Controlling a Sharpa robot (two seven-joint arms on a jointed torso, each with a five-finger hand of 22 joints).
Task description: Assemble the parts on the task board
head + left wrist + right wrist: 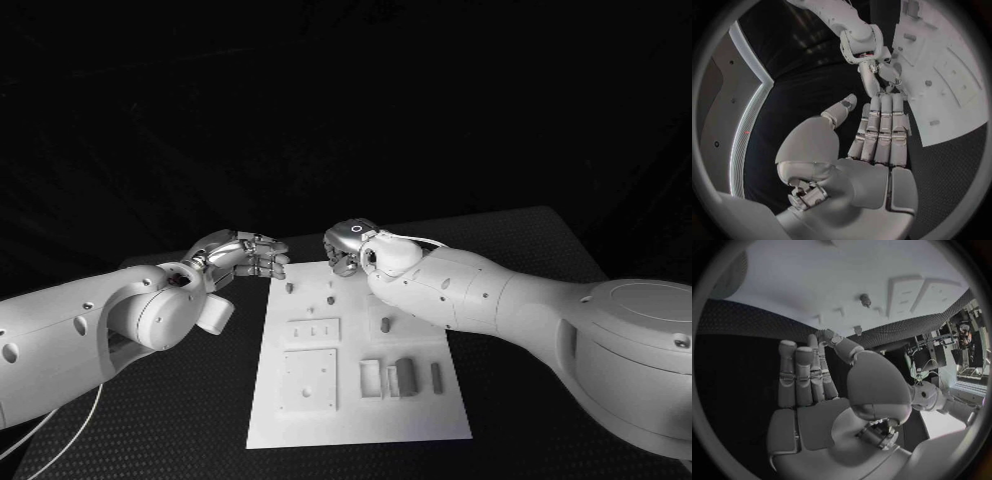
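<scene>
The white task board [361,400] is lying flat on the desk [519,250], small parts [401,376] standing in it; left hand [248,254] is hovering open, holding nothing, and right hand [349,246] is hovering with fingers closed, most likely holding something

The task board [310,425] lies in the middle of the table [173,420], its long side running away from the robot. Near its front, three small parts [401,377] stand side by side right of centre, with a square raised plate [309,379] to their left and a smaller one [313,330] behind that. The left hand [248,255] sits at the board's far left corner, the right hand [351,247] at its far edge (the two close together, apart).
</scene>
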